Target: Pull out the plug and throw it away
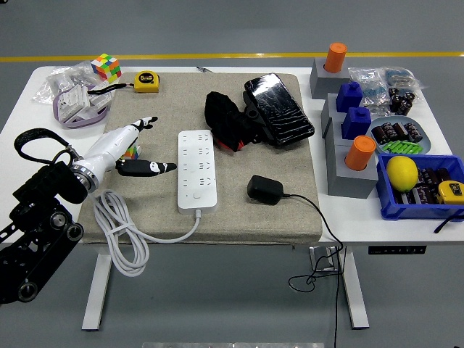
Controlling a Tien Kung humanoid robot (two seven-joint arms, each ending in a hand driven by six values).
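Note:
A white power strip (199, 170) lies on the grey mat (275, 221), its white cable (119, 225) coiled off the mat's front left. The black plug adapter (265, 189) lies on the mat to the strip's right, out of the sockets, its black cord (322, 225) running over the table's front edge. My left hand (141, 145) is open, white fingers spread, hovering just left of the strip and holding nothing. My right arm is out of view.
A black pouch and black case (279, 109) lie at the mat's back. Rubik's cube (106, 67), yellow tape measure (147, 81) and bagged parts sit back left. Grey blocks with blue and orange pegs (351, 138) and a blue bin with a lemon (402, 173) stand right.

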